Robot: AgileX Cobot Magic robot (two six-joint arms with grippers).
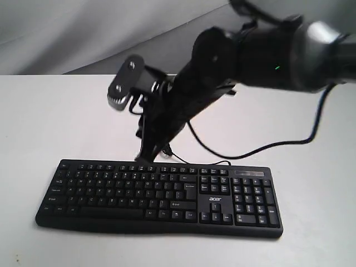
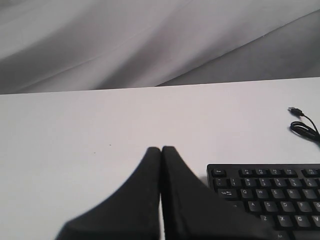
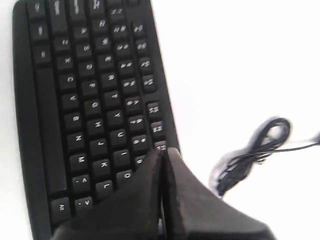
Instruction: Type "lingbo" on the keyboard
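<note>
The black keyboard (image 1: 111,196) with white legends and an acer logo lies along the table's near side. My right arm reaches in from the upper right across the middle. Its right gripper (image 1: 146,158) is shut and empty, its tips pointing down at the keyboard's far edge, left of centre. In the right wrist view the right gripper (image 3: 164,152) hovers by the top rows of the keyboard (image 3: 75,100), near the I and O keys. The left gripper (image 2: 161,148) is shut and empty over bare table, well back from the Esc corner of the keyboard (image 2: 270,195). It does not show in the exterior view.
The thin black USB cable (image 1: 250,150) loops over the white table (image 1: 50,122) behind the keyboard, under the right arm. The same cable (image 3: 250,150) lies bundled near the right gripper, and its plug end (image 2: 296,111) lies loose. A grey backdrop (image 1: 67,33) stands behind.
</note>
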